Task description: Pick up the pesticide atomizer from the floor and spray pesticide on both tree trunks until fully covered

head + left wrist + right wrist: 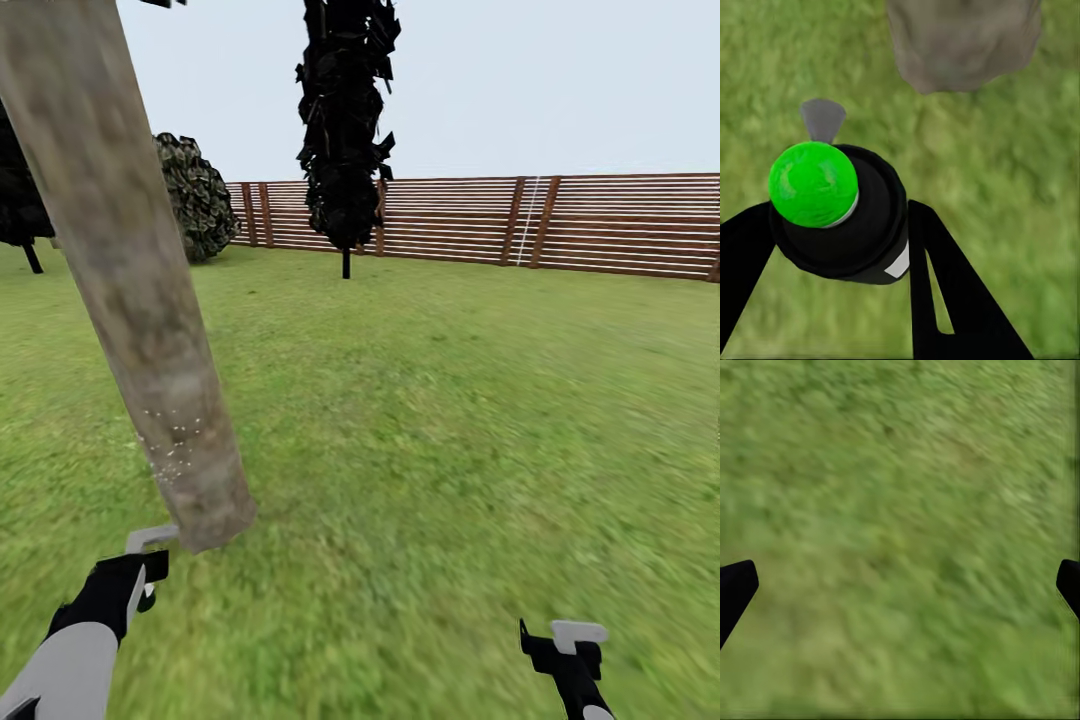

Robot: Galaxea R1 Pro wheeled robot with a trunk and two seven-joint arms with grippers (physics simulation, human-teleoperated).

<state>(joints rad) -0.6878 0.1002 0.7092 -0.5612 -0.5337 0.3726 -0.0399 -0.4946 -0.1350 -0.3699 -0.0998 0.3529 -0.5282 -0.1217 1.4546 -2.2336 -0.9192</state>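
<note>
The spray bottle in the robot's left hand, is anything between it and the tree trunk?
No, nothing visible is. The left gripper holds the spray bottle near the foot of the tree trunk, with just grass between them. Whitish specks dot the trunk.

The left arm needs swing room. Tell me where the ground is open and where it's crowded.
Open lawn runs from the tree trunk rightward to the fence, and around the right end effector. It is crowded at the left end effector, which holds the atomizer close to the trunk's base.
</note>
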